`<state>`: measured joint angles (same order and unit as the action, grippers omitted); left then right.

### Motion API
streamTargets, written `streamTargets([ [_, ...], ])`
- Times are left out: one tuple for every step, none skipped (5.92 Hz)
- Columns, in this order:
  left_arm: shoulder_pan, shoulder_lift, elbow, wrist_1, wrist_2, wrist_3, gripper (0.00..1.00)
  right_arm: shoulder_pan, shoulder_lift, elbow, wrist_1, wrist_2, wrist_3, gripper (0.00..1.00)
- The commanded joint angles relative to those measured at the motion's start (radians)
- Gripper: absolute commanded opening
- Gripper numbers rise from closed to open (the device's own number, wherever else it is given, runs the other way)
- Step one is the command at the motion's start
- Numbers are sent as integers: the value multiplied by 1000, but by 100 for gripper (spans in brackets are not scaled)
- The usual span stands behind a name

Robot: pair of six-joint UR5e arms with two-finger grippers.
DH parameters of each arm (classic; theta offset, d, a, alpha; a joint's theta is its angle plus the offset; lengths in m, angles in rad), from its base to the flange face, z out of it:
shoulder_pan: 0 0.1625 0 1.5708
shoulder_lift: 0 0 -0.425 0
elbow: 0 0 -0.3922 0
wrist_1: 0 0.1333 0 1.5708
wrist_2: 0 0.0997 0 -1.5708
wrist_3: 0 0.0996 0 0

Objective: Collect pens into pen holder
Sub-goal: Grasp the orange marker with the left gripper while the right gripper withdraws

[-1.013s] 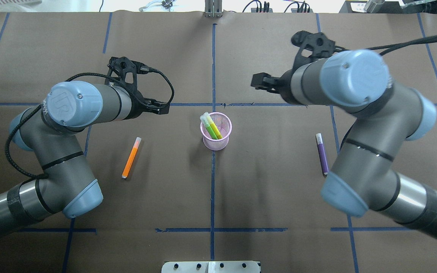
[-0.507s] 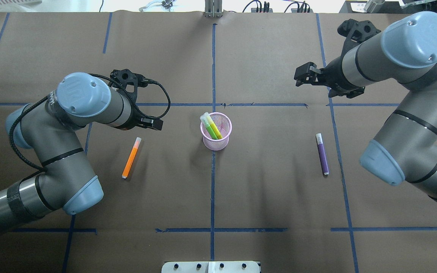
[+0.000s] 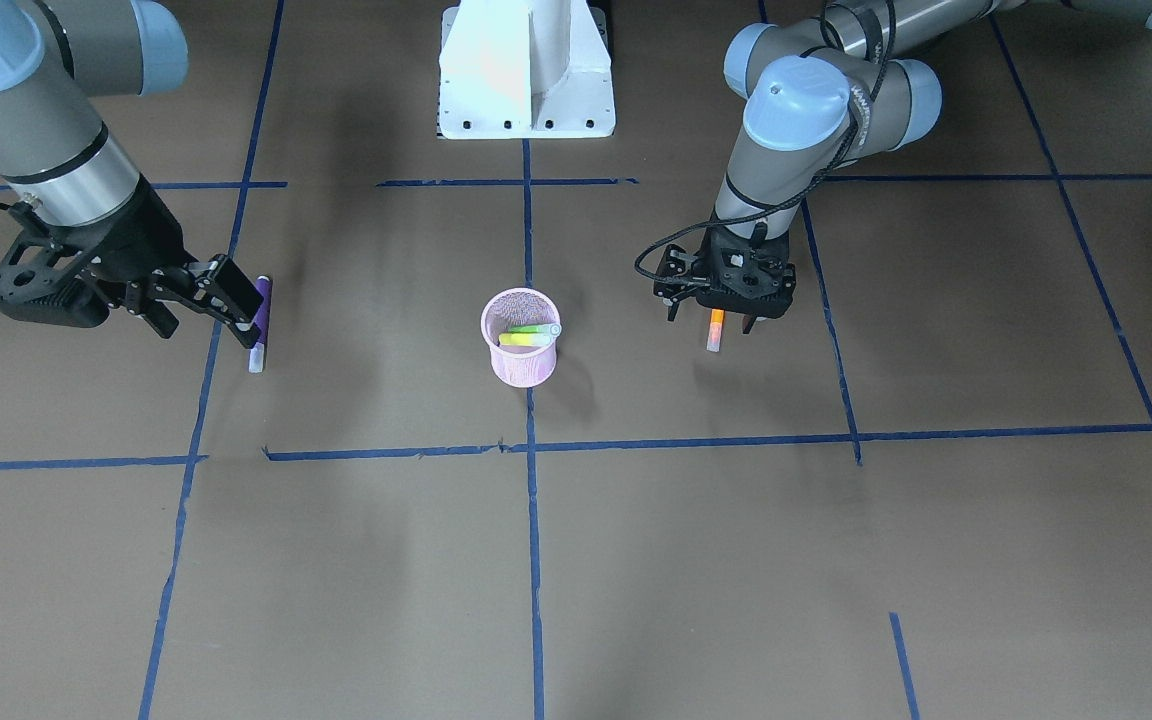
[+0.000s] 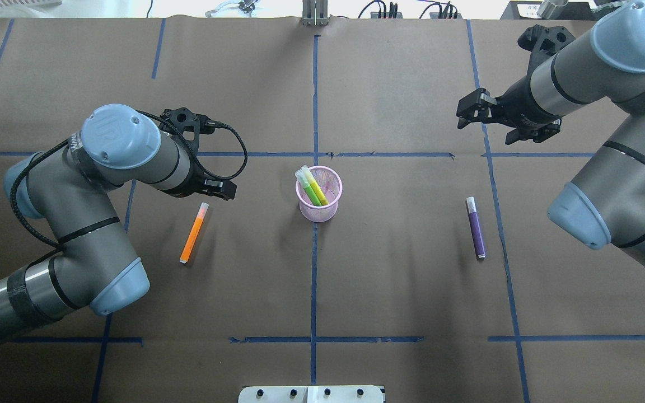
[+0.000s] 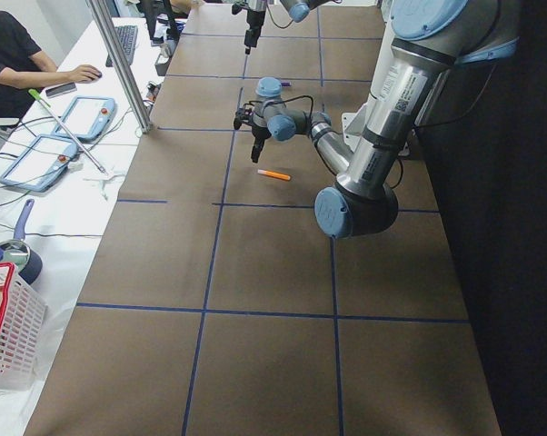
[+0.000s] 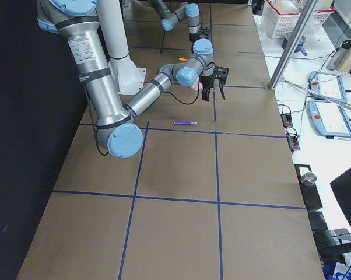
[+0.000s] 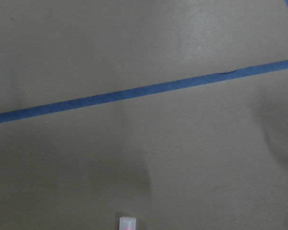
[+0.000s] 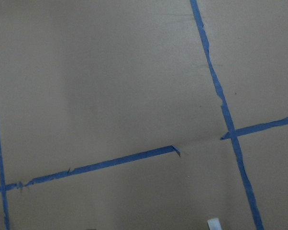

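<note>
Pens: two yellow-green marker-like sticks [image 4: 312,187] lean inside the small round pink wire-mesh cup [image 4: 318,214] at table centre. In the overhead view the orange marker with pale cap [image 4: 194,233] lies flat at the cup's 9 o'clock and the purple marker [image 4: 475,226] flat at 3 o'clock.

Step, as I judge it: approach to orange. The left gripper [image 3: 712,316], fingers apart, hovers over its cap end. Next it must descend, straddle and close. The right gripper [image 3: 206,318] is also spread and empty.

Versus a second ago: left shifted toward 6 o'clock, right swung out toward 2 o'clock. Pens and cup are unmoved.
</note>
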<state>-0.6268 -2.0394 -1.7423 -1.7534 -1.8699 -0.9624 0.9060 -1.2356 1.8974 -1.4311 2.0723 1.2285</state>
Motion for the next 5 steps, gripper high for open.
streamTargets([
  [1,1,45,12,-32,-1,91,13,-57,5,-2,18,-100,99],
  [2,1,75,11,-72,2,85,55,-111,9,-2,82,-254,100],
  [2,1,96,12,-124,7,76,92,-139,11,-2,133,-352,100],
  [-5,1,104,20,-159,10,71,94,-139,14,1,134,-353,100],
  [-8,-7,103,122,-199,13,68,94,-153,23,4,126,-353,100],
])
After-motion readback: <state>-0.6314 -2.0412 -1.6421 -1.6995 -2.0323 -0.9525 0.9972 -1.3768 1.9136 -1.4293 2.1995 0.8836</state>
